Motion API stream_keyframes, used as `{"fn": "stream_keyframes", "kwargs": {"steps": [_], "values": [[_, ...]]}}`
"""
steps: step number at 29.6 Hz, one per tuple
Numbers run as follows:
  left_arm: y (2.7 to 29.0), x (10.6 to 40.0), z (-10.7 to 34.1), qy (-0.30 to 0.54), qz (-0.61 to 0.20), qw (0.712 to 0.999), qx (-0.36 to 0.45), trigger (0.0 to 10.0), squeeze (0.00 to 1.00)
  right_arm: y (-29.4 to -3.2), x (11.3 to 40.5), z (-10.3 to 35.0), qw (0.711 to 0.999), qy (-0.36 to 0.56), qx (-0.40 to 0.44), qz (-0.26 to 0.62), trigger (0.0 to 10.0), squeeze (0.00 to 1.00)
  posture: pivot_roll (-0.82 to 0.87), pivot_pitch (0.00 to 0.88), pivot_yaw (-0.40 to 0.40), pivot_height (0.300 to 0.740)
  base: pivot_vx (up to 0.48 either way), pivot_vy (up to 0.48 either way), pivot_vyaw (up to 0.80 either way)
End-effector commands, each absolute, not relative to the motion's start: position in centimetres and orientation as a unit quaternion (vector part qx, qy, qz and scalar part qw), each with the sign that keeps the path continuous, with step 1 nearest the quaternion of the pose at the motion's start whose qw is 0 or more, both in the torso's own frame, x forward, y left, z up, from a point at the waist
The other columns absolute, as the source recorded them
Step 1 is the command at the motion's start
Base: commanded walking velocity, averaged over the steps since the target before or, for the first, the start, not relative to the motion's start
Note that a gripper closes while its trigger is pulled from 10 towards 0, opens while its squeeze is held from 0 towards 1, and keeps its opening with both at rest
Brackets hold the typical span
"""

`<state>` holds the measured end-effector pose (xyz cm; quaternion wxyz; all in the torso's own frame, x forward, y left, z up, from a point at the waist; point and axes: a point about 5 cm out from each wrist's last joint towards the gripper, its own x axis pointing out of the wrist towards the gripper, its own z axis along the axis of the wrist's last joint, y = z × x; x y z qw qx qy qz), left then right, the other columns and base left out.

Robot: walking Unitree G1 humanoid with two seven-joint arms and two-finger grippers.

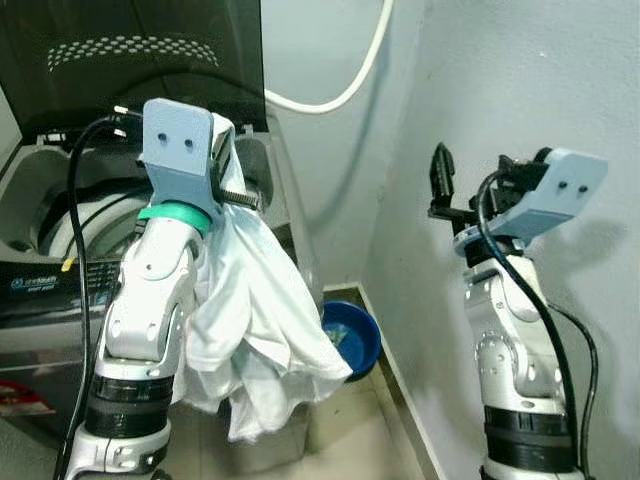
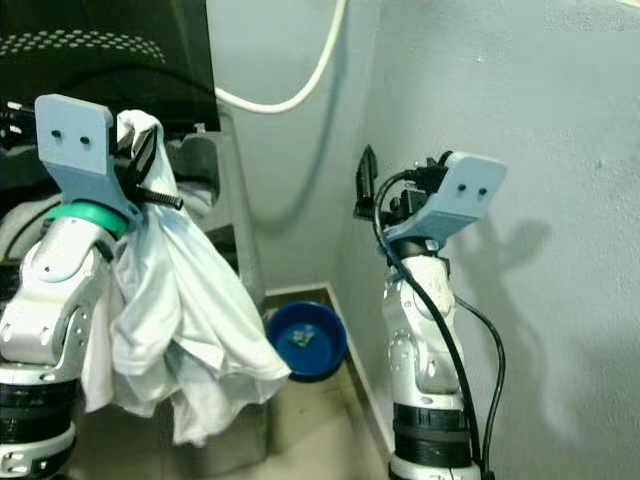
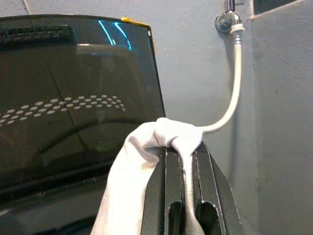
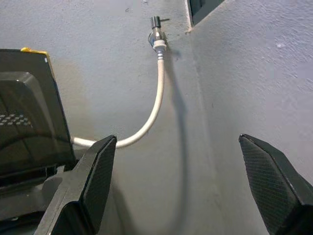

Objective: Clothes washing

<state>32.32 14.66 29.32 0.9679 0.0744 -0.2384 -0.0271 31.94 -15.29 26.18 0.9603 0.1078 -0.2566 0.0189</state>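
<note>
A white garment (image 1: 252, 310) hangs in loose folds from my left gripper (image 3: 183, 149), which is shut on its top bunch, raised at chest height. The cloth dangles in front of the right side of the top-loading washing machine (image 1: 40, 205), whose dark lid (image 1: 130, 60) stands up open; the drum opening lies to the left of the gripper. My right gripper (image 4: 177, 139) is held up near the grey wall on the right, open, with nothing between its fingers (image 4: 95, 176).
A blue basin (image 1: 358, 335) sits on the floor in the corner behind the hanging cloth. A white hose (image 1: 345, 92) runs from a wall tap (image 4: 156, 28) down behind the machine. The grey wall stands close on the right.
</note>
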Motion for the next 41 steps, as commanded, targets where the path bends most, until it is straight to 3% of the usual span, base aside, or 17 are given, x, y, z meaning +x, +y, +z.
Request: {"fn": "stream_keyframes", "kwargs": {"steps": [1, 8, 25, 30, 39, 41], "values": [[14.8, 32.4, 29.4, -0.244, -0.018, 0.966, 0.083, 10.0, 0.0, -15.0, 31.9, 26.1, 0.96, -0.259, 0.102, 0.026, 10.0, 0.0, 0.09, 0.0, 0.035, 0.74, 0.461, 0.0, 0.0], [14.6, 32.4, 29.3, -0.245, -0.017, 0.965, 0.088, 10.0, 0.0, -14.8, 31.9, 26.0, 0.962, -0.261, 0.078, 0.032, 10.0, 0.0, 0.09, 0.0, 0.035, 0.74, 0.439, 0.0, 0.57], [13.7, 32.2, 29.7, -0.26, -0.046, 0.961, 0.076, 10.0, 0.0, -14.9, 31.8, 26.0, 0.959, -0.264, 0.093, 0.03, 10.0, 0.0, 0.09, 0.0, 0.04, 0.74, 0.0, 0.0, 0.0], [14.2, 31.7, 31.8, -0.324, -0.028, 0.938, 0.12, 10.0, 0.0, -14.2, 31.5, 26.2, 0.955, -0.273, 0.093, 0.068, 10.0, 0.0, 0.09, 0.0, 0.04, 0.74, 0.0, 0.0, 0.0], [17.7, 32.5, 35.8, -0.386, 0.056, 0.905, 0.169, 10.0, 0.0, -12.1, 30.5, 27.3, 0.939, -0.294, 0.073, 0.165, 10.0, 0.0, 0.09, 0.0, 0.035, 0.74, 0.0, 0.0, 0.0], [18.5, 32.4, 37.4, -0.422, 0.082, 0.877, 0.213, 10.0, 0.0, -11.8, 30.4, 27.5, 0.935, -0.297, 0.07, 0.179, 10.0, 0.0, 0.09, 0.0, 0.035, 0.74, 0.0, 0.0, 0.0]]}}
